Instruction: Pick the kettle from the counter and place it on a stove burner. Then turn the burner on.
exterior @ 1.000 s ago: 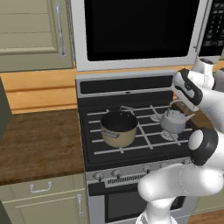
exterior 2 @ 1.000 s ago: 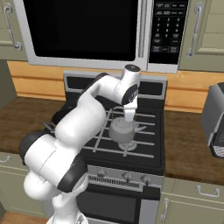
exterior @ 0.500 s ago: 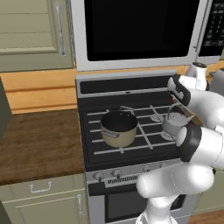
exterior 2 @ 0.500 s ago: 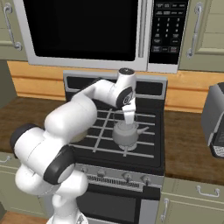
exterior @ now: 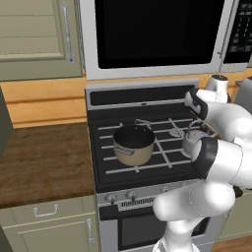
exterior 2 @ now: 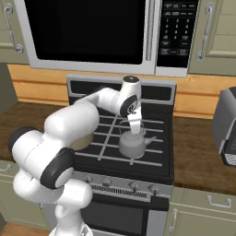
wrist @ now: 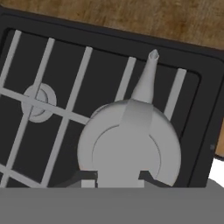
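Note:
The silver-grey kettle [exterior 2: 132,145] stands on the black grate over the front right stove burner, spout toward the right counter [exterior 2: 203,152]. My gripper [exterior 2: 135,130] hangs straight down over it, its fingers closed on either side of the top of the arched handle. The hand view looks down on the kettle [wrist: 129,148] and its lid from close by, with my gripper [wrist: 117,177] at the handle. A neighbouring round burner cap [wrist: 38,98] sits bare under the grate bars. In the left base view my arm hides much of the kettle [exterior: 193,142].
A tan-sided saucepan [exterior: 134,143] with a dark inside sits on the front left burner. Silver knobs [exterior: 130,195] line the stove front. A microwave [exterior 2: 92,32] hangs above the cooktop, and a toaster [exterior 2: 228,126] stands on the right counter.
The kettle has come down a little with my gripper and rests on the grate. My elbow has swung to the left and a little higher in the base views.

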